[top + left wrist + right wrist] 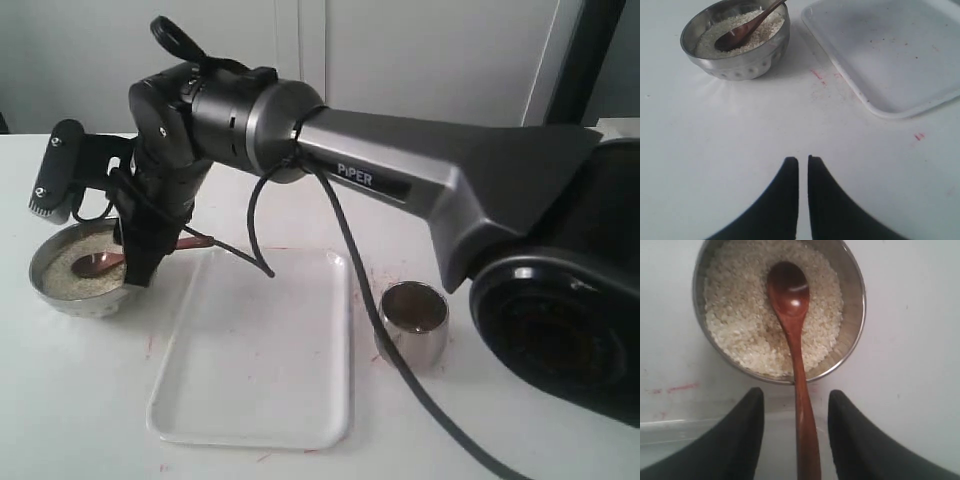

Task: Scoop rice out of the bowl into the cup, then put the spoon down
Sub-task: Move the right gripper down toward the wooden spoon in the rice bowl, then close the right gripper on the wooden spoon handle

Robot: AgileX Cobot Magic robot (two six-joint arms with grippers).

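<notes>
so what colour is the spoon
The spoon is reddish-brown, clearest in the right wrist view.

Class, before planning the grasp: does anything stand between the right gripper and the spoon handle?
Nothing visible does. The right gripper is open, one finger each side of the spoon handle, where it juts past the bowl rim.

The rice (740, 325) is off-white and finely granular. The bowl (740, 65) is shiny silver steel with small dimples low on its wall. The spoon (790, 295) is glossy reddish-brown. The cup (425, 340) is mirror-silver, dark brown inside. The tray (250, 370) is plain white; the table (715, 150) is white with faint red smudges. Both the left gripper (803, 160) and right gripper (796, 396) are black.
</notes>
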